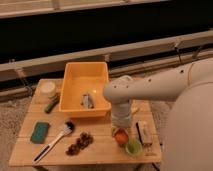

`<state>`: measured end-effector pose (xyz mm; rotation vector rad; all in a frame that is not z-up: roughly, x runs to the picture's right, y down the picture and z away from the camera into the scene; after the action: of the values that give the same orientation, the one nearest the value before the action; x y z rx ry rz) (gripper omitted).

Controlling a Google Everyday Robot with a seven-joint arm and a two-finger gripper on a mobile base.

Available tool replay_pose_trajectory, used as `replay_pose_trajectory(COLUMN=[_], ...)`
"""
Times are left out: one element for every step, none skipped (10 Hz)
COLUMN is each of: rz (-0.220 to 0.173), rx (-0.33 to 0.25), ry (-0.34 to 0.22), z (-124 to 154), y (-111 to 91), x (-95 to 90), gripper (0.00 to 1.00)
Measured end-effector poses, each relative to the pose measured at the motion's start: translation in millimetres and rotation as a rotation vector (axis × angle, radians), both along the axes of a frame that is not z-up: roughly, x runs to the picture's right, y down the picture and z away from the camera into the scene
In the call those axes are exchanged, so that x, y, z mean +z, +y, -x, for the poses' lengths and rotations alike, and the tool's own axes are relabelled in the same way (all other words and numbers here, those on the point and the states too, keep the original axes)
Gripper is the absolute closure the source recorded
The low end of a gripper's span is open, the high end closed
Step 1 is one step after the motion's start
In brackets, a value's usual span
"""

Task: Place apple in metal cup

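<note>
The gripper (121, 131) hangs low over the wooden table (100, 145), fingers shut above the apple (120, 137), right beside the green cup (133, 147). Yellow bin (86, 90) behind, dish brush (54, 142) left.

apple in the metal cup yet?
Cannot tell. Apple sits under the gripper, beside the green cup; no metal cup shows.
</note>
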<state>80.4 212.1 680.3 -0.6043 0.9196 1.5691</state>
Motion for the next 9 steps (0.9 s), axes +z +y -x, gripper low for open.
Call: replay_pose_trajectory(rz=[-0.006,-0.010,-0.014,-0.015,-0.015,-0.015,-0.016,-0.017,-0.019], rx=[0.003,0.008,0.010,0.011,0.013,0.014,0.015,0.018,0.020], ry=[0.008,0.014,0.017,0.019,0.021,0.023,0.024,0.027,0.027], z=[-3,-5,-6,-7,-7,-7,-7,-8,-7], y=[-1,-2,-3,-3,-2,-2,-2,-2,-2], x=[3.1,5.6,7.9,10.6,12.7,14.4,15.3,15.5,15.8], gripper=[1.00,1.00,1.00,0.96,0.87,0.77,0.67,0.57,0.47])
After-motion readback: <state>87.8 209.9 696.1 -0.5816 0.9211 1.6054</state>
